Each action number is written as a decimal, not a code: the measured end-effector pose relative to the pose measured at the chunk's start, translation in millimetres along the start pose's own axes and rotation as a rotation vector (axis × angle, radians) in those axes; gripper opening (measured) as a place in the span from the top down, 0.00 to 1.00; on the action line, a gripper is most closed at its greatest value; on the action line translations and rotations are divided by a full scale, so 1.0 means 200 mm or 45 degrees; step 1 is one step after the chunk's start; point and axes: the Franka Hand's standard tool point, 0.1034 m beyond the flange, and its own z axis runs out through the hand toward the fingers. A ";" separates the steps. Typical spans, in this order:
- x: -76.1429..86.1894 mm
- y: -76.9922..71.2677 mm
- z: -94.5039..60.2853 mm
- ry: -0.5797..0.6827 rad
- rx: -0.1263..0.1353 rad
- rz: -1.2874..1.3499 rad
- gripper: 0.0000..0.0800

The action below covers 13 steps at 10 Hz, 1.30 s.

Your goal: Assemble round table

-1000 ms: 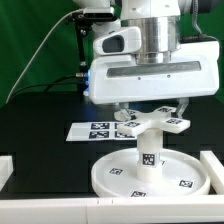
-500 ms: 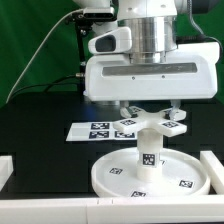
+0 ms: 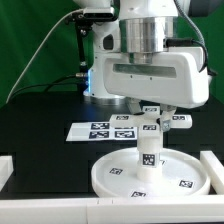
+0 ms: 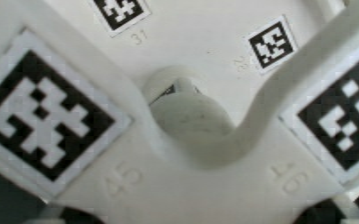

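The large round disc (image 3: 113, 176) lies flat on the black table. The short cylindrical leg (image 3: 147, 150) stands upright at its middle. The cross-shaped base (image 3: 127, 119) sits level on top of the leg. My gripper (image 3: 150, 109) comes straight down onto the base and is shut on it. The fingers show below the hand, at the base. In the wrist view the base (image 4: 87, 160) fills most of the picture. The leg shows at the centre, between two tagged arms of the base.
The marker board (image 3: 92, 129) lies on the table behind the disc. Raised white blocks stand at the exterior view's left (image 3: 5, 170) and right (image 3: 212, 166) edges. A green backdrop and cables are behind the arm.
My hand has turned about its vertical axis, and the cross-shaped base has turned with it on top of the leg. The disc and leg stay in place.
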 end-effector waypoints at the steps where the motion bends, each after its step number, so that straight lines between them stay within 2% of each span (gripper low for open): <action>1: 0.00 0.00 0.00 -0.005 0.004 0.124 0.44; 2: 0.00 0.00 0.00 -0.005 0.004 0.166 0.44; 3: 0.00 0.00 0.00 -0.005 0.004 0.162 0.33; 4: 0.00 0.00 0.00 -0.006 0.004 0.159 0.33; 5: 0.00 0.00 -0.02 -0.018 -0.001 0.151 0.21; 7: 0.00 -0.03 -0.14 -0.048 0.021 0.131 0.19; 8: 0.00 -0.03 -0.17 -0.055 0.027 0.107 0.19; 11: 0.03 -0.02 -0.17 -0.053 0.050 -0.318 0.19; 13: 0.00 -0.03 -0.17 -0.066 0.043 -0.689 0.19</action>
